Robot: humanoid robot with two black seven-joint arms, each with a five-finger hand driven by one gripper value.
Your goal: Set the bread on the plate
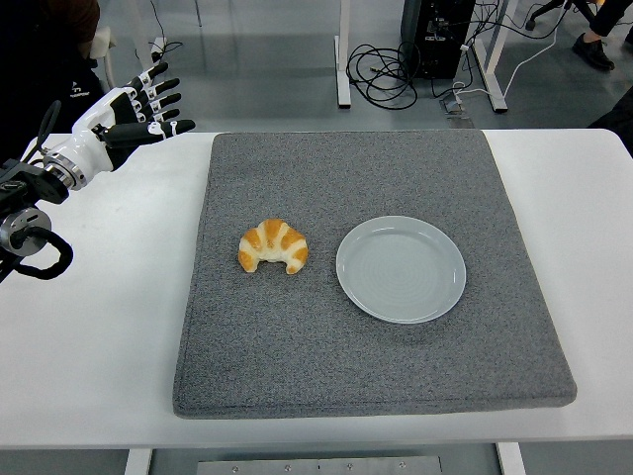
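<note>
Left hand [134, 111]: we are holding it over the table's far left corner, fingers spread, grasping nothing.
Croissant [273, 246]: lying on the grey mat [297, 356], well apart from our hand, just beside the plate [401, 269].

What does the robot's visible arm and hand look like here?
Only the left arm shows. The left hand has a white shell with black joints and black fingertips; the wrist is a silver metal ring, and a black cable loops beside the dark forearm.

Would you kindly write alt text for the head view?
A croissant lies on a grey mat just left of an empty pale plate, not touching it. The robot's left hand hovers open at the table's far-left corner.
</note>
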